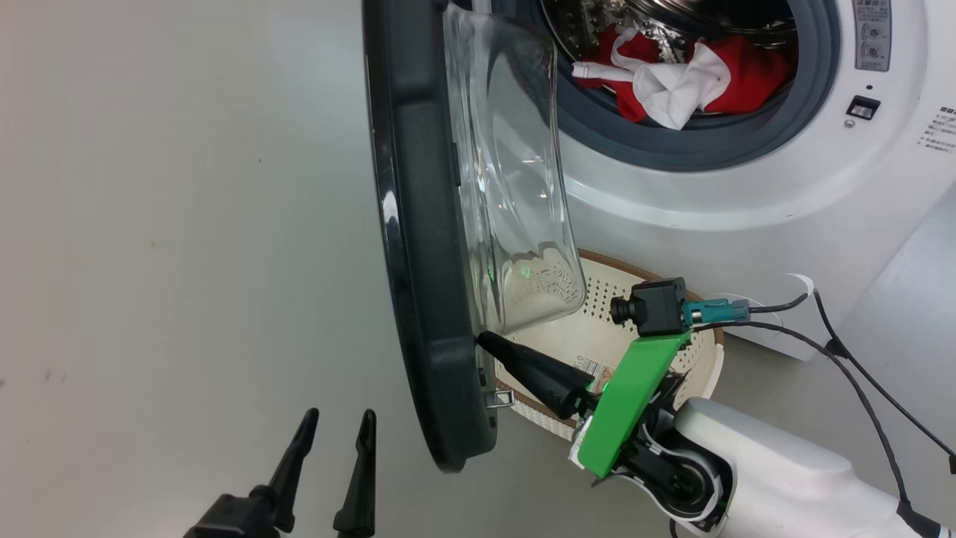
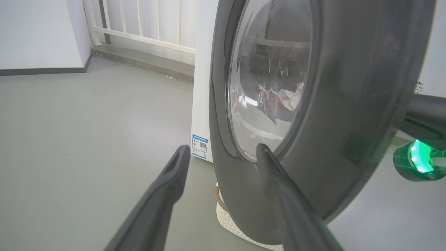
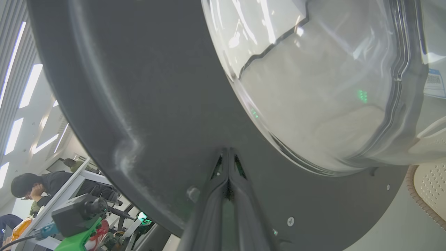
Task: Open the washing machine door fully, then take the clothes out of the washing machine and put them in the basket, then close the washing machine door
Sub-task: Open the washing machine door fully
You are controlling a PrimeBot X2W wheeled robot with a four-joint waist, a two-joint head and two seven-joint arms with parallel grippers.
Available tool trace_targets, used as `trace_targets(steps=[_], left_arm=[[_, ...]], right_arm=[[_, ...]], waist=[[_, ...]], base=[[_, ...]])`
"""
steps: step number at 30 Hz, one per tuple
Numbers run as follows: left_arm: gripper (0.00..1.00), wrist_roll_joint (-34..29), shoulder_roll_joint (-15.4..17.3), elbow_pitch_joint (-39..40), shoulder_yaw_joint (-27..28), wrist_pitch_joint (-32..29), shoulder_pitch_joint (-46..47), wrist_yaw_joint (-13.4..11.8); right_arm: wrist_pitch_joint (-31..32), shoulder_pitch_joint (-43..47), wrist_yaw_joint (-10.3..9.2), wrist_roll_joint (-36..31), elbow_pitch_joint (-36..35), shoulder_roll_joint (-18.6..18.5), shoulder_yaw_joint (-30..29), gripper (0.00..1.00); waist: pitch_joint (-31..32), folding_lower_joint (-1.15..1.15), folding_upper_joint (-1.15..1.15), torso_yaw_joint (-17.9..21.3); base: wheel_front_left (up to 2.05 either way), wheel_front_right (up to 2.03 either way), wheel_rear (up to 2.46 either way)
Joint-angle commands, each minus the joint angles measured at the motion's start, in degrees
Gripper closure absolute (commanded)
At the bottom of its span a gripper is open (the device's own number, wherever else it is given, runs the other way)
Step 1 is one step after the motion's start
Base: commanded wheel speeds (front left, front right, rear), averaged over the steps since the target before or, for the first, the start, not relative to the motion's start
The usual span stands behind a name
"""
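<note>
- Door [image 1: 418,246]: swung out from the washer [image 1: 747,194] and seen edge-on in the head view. Its glass bowl [image 1: 515,187] faces the drum opening.
- Right claw [image 1: 484,341]: clenched, fingers pressed together with nothing between them. The tip touches the door's inner face at the lower rim, just below the bowl.
- Right wrist view: the joined fingertips meet the dark inner rim, and the bowl bulges above and to the right of them.
- Left claw [image 1: 340,412]: released, fingers spread, empty. It sits on the outer side of the door, near the lower edge and apart from it in the head view.
- Left wrist view: one finger overlaps the door's glossy front rim. Contact cannot be told.
- The door stands between the two claws.
- Clothes [image 1: 672,75]: red and white, heaped at the front of the drum against the grey ring, well apart from both claws.
- Basket [image 1: 702,351]: on the floor before the washer, under the opening. It is partly behind the door's lower part and just beyond the right claw.
- Blue label [image 2: 199,146]: on the washer's lower corner, beside the door.
- Person [image 3: 35,188]: seated in the background of the right wrist view.
</note>
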State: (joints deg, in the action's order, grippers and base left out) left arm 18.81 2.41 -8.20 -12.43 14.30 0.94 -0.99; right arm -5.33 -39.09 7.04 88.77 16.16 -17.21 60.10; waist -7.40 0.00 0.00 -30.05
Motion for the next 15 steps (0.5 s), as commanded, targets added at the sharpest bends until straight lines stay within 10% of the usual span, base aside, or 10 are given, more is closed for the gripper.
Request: trace_targets(steps=[1, 15], left_arm=[[0.00, 0.15, 0.47, 1.48, 2.22, 0.70, 0.06, -0.20], [0.00, -1.13, 0.47, -0.37, 3.10, 0.70, 0.98, 1.27]], right_arm=[[-0.70, -0.61, 0.45, 0.15, -1.18, 1.17, 0.14, 1.00], [-4.67, 2.94, 0.45, 0.79, -0.52, -1.84, -0.46, 0.58]], waist=[[0.05, 0.00, 0.00, 0.05], [1.52, 0.00, 0.00, 0.69]], base=[[0.00, 0.00, 0.00], [0.00, 0.00, 0.00]])
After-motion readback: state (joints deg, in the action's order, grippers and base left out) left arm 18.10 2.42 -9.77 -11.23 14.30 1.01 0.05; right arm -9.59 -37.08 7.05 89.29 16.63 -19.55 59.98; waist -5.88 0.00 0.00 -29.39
